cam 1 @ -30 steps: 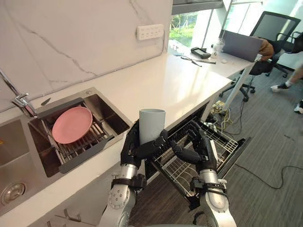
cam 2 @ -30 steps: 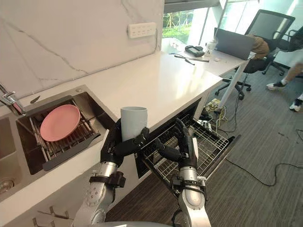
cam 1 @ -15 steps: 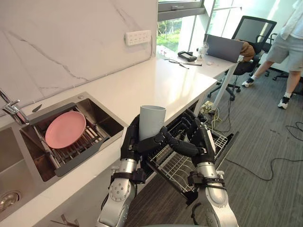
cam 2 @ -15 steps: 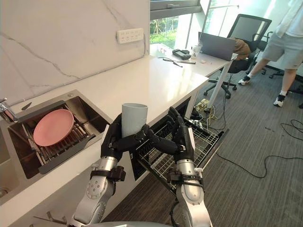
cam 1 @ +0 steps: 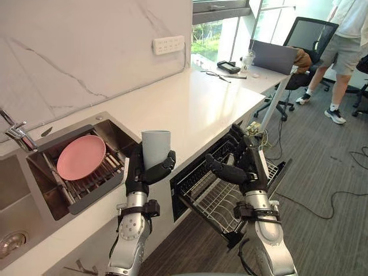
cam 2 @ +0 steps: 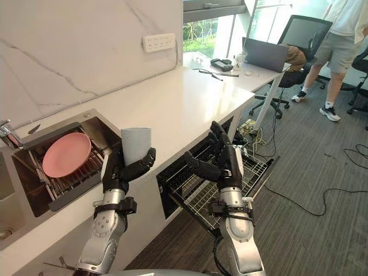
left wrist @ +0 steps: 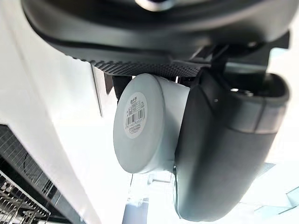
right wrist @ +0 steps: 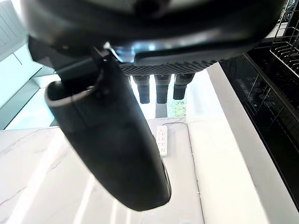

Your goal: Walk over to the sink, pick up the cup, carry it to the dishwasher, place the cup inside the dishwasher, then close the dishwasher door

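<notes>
Cup (cam 1: 156, 147), pale grey and upright, sits in the left hand (cam 1: 140, 172), whose fingers and thumb curl round its lower half. It is held over the white counter's (cam 1: 195, 103) front edge, between the sink (cam 1: 122, 133) and the open dishwasher (cam 1: 198, 172). The head views show its side and rim; the left wrist view shows its flat base with a white label (left wrist: 133, 117). The right hand (cam 1: 246, 169) hangs well apart from the cup, over the pulled-out wire rack (cam 1: 218, 201), fingers loosely spread, holding nothing. A pink plate (cam 1: 81, 157) lies in the sink.
</notes>
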Controlling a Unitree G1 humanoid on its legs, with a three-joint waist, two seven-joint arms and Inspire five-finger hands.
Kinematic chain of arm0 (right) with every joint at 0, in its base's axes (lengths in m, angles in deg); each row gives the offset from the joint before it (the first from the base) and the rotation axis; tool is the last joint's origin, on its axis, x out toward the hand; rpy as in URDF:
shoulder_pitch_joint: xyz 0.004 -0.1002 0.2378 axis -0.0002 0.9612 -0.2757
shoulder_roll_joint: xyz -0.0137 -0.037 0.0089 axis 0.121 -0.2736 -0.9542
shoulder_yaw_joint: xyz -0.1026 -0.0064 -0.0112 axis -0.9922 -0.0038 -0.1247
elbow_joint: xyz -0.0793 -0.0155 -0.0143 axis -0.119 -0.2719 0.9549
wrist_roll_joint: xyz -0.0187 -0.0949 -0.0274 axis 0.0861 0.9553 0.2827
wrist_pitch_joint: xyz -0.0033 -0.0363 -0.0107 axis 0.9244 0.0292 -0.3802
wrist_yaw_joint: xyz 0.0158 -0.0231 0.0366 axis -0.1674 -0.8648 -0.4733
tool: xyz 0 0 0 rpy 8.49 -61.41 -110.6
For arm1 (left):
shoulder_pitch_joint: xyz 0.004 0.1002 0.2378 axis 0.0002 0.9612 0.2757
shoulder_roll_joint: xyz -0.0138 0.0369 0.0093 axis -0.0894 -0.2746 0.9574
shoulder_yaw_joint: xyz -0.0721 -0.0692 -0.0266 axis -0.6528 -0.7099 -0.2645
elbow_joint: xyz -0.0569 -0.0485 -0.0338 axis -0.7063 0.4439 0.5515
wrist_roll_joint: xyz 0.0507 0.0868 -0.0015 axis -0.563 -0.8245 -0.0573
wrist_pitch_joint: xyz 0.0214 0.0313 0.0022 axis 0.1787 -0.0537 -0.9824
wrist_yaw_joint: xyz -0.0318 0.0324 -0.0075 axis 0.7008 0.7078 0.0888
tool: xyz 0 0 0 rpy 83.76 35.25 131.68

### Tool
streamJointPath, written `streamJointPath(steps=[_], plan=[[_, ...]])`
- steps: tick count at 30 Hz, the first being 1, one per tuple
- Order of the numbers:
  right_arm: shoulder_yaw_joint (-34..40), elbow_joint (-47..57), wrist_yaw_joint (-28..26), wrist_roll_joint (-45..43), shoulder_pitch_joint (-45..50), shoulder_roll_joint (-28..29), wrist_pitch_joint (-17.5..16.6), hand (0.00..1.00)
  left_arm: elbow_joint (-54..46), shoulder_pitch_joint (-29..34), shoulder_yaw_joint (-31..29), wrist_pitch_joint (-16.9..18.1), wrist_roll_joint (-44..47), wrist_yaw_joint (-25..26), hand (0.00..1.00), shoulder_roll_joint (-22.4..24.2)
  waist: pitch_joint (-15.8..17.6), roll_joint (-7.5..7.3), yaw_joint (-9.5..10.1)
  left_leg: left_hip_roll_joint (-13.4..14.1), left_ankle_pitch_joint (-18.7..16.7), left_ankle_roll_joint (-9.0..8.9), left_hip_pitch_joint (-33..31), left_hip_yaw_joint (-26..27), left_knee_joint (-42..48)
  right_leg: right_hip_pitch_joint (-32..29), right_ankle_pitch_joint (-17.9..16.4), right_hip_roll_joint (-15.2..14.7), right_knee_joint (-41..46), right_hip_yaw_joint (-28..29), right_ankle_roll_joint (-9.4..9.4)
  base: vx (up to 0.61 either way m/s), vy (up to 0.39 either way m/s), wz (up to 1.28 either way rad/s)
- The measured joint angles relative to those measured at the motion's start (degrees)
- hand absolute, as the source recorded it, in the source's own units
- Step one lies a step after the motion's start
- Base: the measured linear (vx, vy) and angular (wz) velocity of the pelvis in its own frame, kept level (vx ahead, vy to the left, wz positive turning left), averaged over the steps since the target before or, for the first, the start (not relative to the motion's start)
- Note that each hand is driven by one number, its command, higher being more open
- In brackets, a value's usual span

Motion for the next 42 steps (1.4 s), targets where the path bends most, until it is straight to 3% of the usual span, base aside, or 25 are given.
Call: streamJointPath(steps=[8,20,35,42], plan=[[1.2,0.1,-0.8,-4.6,-0.1,0.8,-0.8,0.9,1.3,0.0,1.0,0.0,0.2,-1.0,0.3,0.5,-0.3,0.41,-0.08,0.0,0.1,0.01,0.0,-0.2,-0.4,0.0,0.0,0.0,-0.5,-0.2,-0.01,0.0,0.0,0.0],[-5.2,-0.7,-1.9,-6.7,-2.9,0.6,-0.8,0.9,1.3,-0.8,11.8,-0.2,-1.9,-4.3,0.3,0.4,-1.0,0.49,-0.12,-0.2,0.5,-0.14,-0.5,-1.2,-1.3,0.0,0.1,-0.2,-1.3,-1.2,-0.06,0.01,-0.009,0.03],[-5.4,-3.3,-1.8,-9.1,-2.9,0.5,-3.3,0.9,1.3,-5.3,14.6,-0.2,-2.7,-3.7,0.3,-1.0,-1.5,0.36,-0.31,-0.2,1.2,-0.12,-0.7,-1.7,-2.2,-0.4,0.2,-0.2,-1.2,-1.5,-0.33,-0.02,-0.015,0.02],[-5.8,-5.0,-2.5,-16.7,-2.9,-0.4,-4.0,0.9,1.6,-7.3,16.8,-0.4,-2.8,-2.9,0.3,-2.0,-2.2,0.17,-0.29,-0.3,1.3,-0.12,-1.3,-2.0,-2.2,-0.8,0.3,-0.2,-1.4,-1.6,-0.35,0.0,-0.002,0.01]])
